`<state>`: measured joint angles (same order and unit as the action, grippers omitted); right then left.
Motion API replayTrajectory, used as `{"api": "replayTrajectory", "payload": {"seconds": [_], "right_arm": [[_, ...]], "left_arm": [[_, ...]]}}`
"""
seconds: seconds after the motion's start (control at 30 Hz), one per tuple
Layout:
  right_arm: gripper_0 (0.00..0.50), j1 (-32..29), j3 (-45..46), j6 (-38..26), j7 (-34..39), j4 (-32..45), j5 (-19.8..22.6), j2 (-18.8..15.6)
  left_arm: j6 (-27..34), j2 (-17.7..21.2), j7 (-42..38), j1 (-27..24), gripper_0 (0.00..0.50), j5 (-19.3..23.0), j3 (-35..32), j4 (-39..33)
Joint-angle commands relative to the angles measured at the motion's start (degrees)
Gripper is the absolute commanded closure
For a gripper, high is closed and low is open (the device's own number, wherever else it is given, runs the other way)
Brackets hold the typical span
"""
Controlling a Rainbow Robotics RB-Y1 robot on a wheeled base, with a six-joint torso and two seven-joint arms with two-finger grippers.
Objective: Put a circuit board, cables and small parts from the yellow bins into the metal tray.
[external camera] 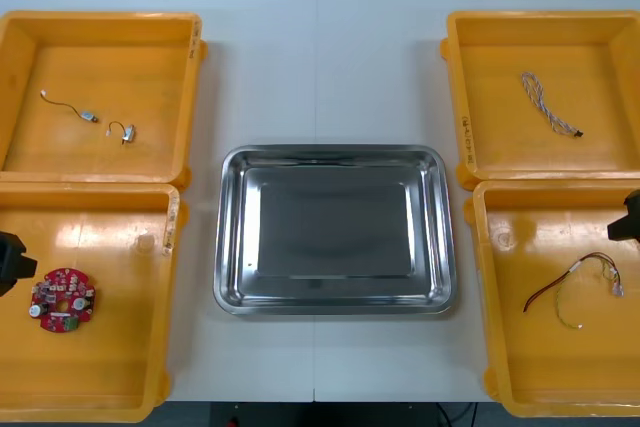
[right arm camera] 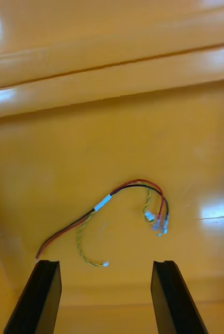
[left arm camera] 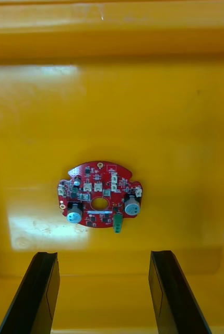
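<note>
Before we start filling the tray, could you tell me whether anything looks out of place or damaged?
Nothing stands out. The tray sits square between the bins, bare. The board, twisted cable, red-yellow cable and small parts lie inside their bins; the left gripper and right gripper hang open over the near bins.

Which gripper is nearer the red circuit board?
Left. The left gripper hangs over the near-left yellow bin, fingers open, the circuit board just beyond them. The right gripper is across the table, over the red and yellow cable.
</note>
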<state>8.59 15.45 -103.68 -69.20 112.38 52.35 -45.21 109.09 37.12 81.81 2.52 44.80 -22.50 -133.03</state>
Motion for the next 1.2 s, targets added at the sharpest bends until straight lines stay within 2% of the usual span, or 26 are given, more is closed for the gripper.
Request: {"api": "replayTrajectory", "payload": {"seconds": [0.03,0.23,0.73,0.97,1.2], "right_arm": [[0.000,-0.68,1.34,-0.03,4.16,1.61,-0.58,2.32],[0.000,-1.21,1.16,-0.03,7.67,2.05,-0.75,3.82],[0.000,-6.39,-1.21,5.06,11.19,4.07,-4.89,5.40],[0.000,-6.48,-3.32,6.29,18.05,3.99,-6.73,7.07],[0.000,-6.48,-5.96,8.93,23.23,3.02,-9.28,7.42]], "left_arm": [[-3.36,-2.40,-2.80,3.28,0.000,-1.91,2.11,-1.88],[-6.96,-3.80,-2.18,5.74,0.000,-3.67,3.69,-1.97],[-17.16,-5.91,0.54,12.86,0.000,-8.32,7.21,-1.88],[-19.79,-6.00,0.72,14.88,0.000,-10.35,9.14,-1.71],[-21.99,-5.91,0.90,15.14,0.000,-10.35,10.02,1.20]]}}
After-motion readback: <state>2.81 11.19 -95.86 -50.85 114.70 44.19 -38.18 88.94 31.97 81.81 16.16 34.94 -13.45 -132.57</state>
